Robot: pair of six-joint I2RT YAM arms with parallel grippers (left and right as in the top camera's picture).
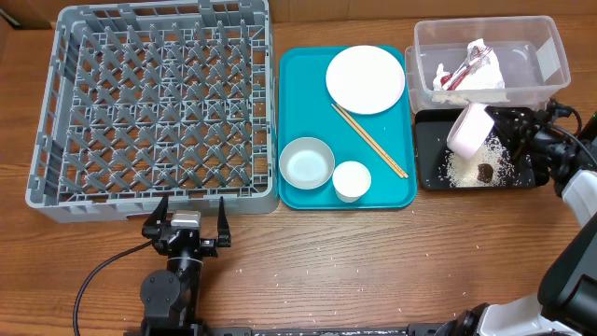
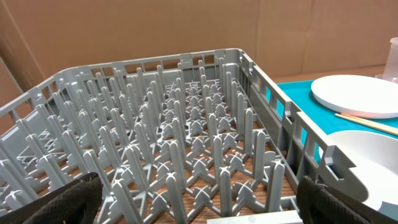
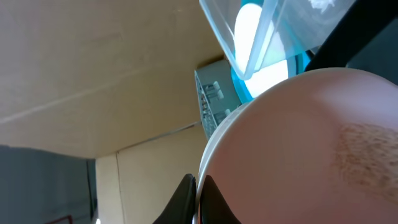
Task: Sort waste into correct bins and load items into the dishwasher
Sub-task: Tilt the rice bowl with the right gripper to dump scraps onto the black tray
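Brown wood-grain counter (image 1: 373, 261), grey dish rack (image 1: 93, 207) at far left, teal serving tray (image 1: 308, 84) just beside its right wall, clear plastic tub (image 1: 550, 56) at back right, shallow black tray (image 1: 424, 140) directly in front of it, few white specks (image 1: 277, 276) near front edge

The dish rack (image 1: 159, 103) is plain grey with a criss-cross lattice floor. The serving tray (image 1: 303, 93) is teal, and on it the plate (image 1: 365, 79), bowl (image 1: 307, 162) and cup (image 1: 352, 180) are white beside pale tan chopsticks (image 1: 368, 140). The clear tub (image 1: 552, 58) holds a white-and-red wrapper (image 1: 469, 67), the black tray (image 1: 427, 149) shows white rice grains (image 1: 499, 161) and a dark brown lump (image 1: 485, 172), and the tilted bowl (image 1: 469, 130) is white with what may be a faint brownish speckled patch, over a brown wood-grain table (image 1: 373, 261).
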